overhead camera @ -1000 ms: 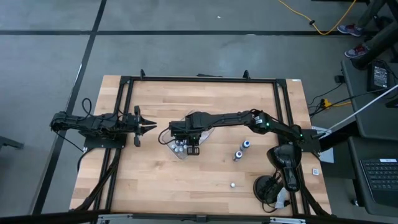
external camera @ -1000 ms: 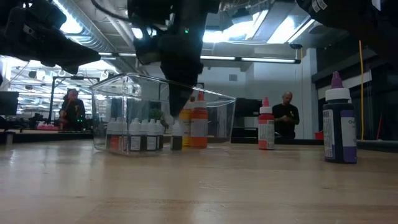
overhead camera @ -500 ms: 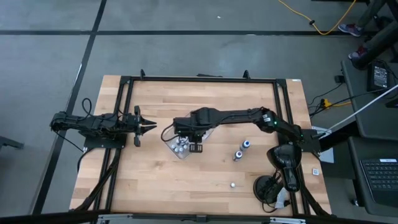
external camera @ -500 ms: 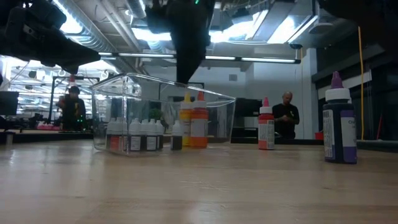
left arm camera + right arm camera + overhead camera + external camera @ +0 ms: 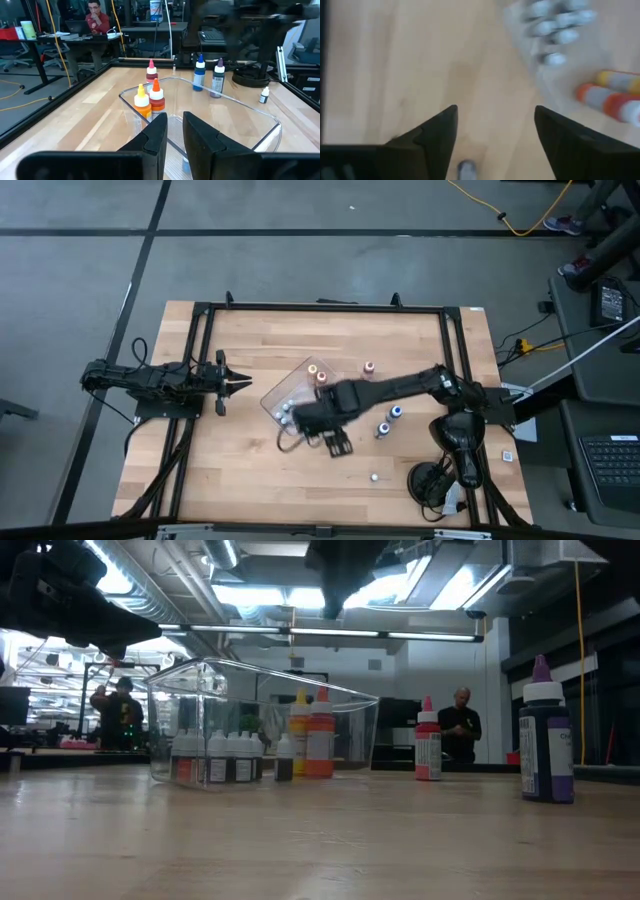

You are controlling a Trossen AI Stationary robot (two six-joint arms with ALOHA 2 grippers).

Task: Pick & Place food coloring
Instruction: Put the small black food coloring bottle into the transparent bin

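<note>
Right fingers: the right gripper (image 5: pixel 338 442) has its two fingers (image 5: pixel 437 135) spread wide with nothing between them; it hangs over the bare wood just beside the clear tray (image 5: pixel 272 396), on the side toward the table's front edge.
Left fingers: the left gripper (image 5: pixel 238 383) has its fingers (image 5: pixel 155 137) pressed together on nothing; it waits well apart from the tray, toward the left end of the table.
Landmark: the tray stands near the middle of the table (image 5: pixel 240 480).
Done so far: a row of small white-capped bottles (image 5: pixel 215 757) stands inside the tray, against one wall, with a yellow bottle (image 5: pixel 299 734) and an orange bottle (image 5: pixel 320 734) just beside them. In the low view I cannot tell for sure if these two tall ones are inside the wall or behind it; the left wrist view shows them within the tray's outline.
Still outside: a red-capped bottle (image 5: pixel 369 367) stands near the tray toward the far edge; two blue bottles (image 5: pixel 390 421) stand between the tray and the right arm's base; one tiny pale bottle (image 5: pixel 374 477) sits alone, well apart from the tray, near the front edge.
Progress: my judgement is that most of the set is placed and about four bottles remain.
Likely next: the empty right gripper seems free for another pick; which bottle comes next I cannot tell.
</note>
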